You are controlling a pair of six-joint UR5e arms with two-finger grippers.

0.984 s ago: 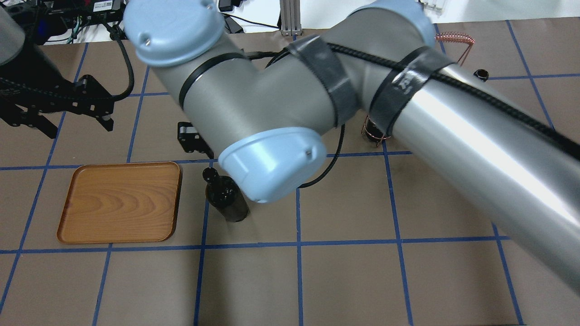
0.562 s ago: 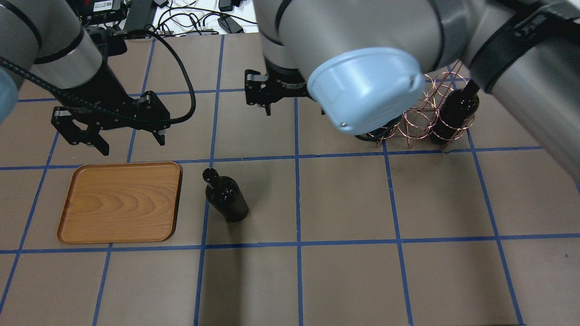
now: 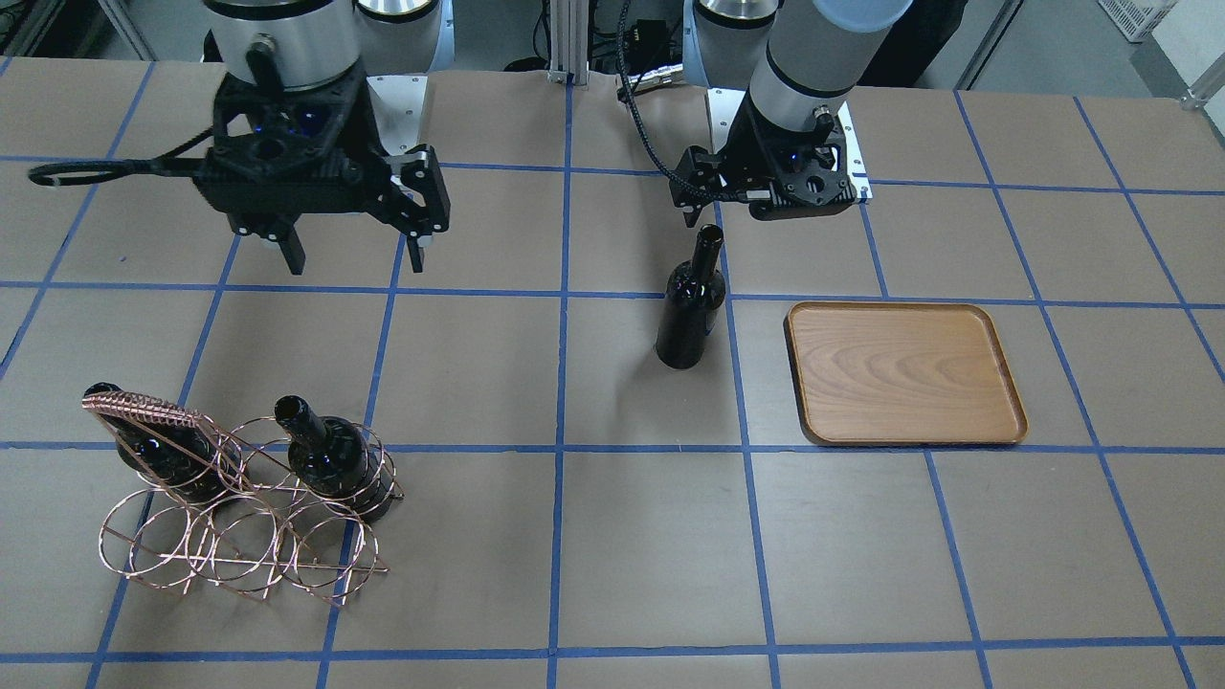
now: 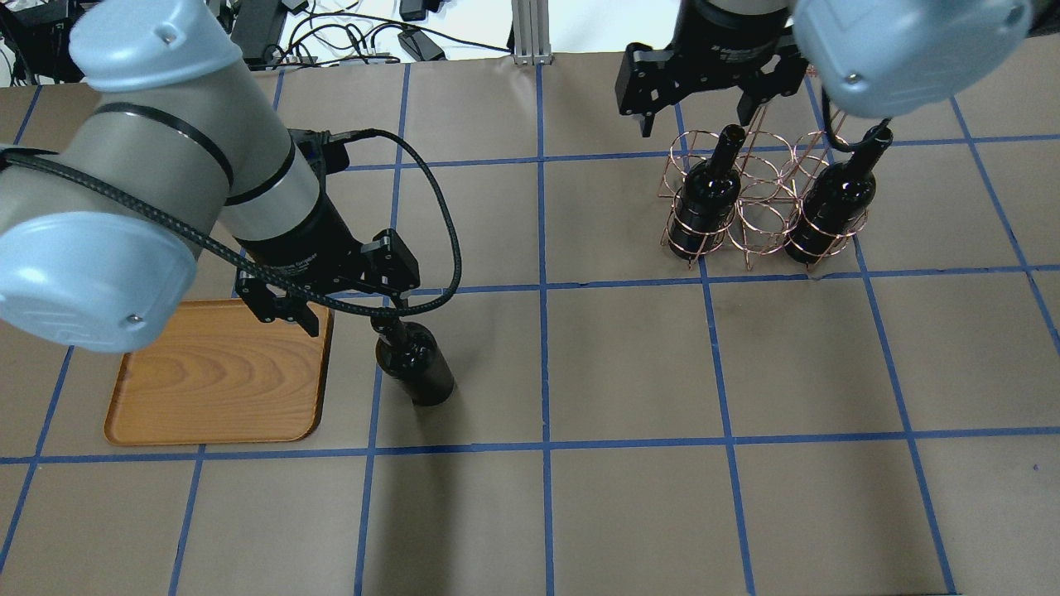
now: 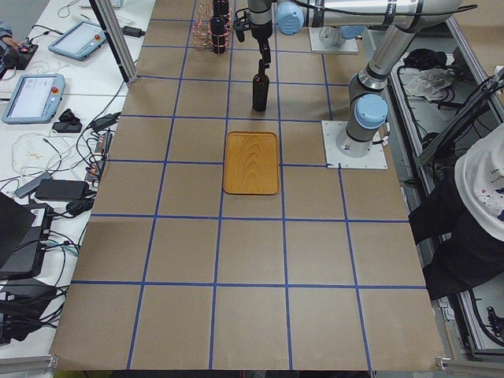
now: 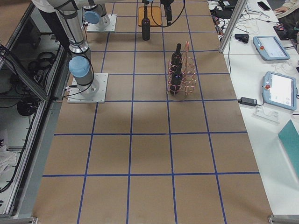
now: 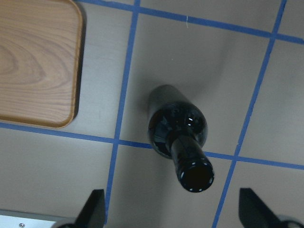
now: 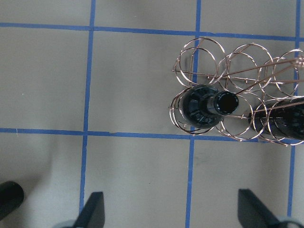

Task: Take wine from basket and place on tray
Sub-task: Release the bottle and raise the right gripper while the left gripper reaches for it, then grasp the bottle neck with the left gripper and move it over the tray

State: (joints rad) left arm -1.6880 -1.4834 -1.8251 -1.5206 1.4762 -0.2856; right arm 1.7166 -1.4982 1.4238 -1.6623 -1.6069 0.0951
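One wine bottle (image 4: 414, 364) stands upright on the table just right of the wooden tray (image 4: 215, 372). It also shows in the front view (image 3: 689, 316). My left gripper (image 4: 352, 314) hangs open right above its neck; the left wrist view shows the bottle's mouth (image 7: 197, 176) between the spread fingers. Nothing lies on the tray (image 3: 904, 373). The copper wire basket (image 4: 762, 207) holds two more bottles (image 4: 704, 207) (image 4: 832, 203). My right gripper (image 4: 700, 120) is open and empty above the basket's far side, and the nearer basket bottle (image 8: 204, 107) shows in the right wrist view.
Blue tape lines mark a grid on the brown table cover. An aluminium post (image 4: 530, 33) and cables lie at the far edge. The left arm's cable (image 4: 439, 240) loops over the table beside the bottle. Tablets (image 6: 268, 46) sit on a side bench.
The right arm has swung away from the standing bottle to above the basket. The left arm has moved right, from beyond the tray to over the standing bottle. The bottle has not moved.
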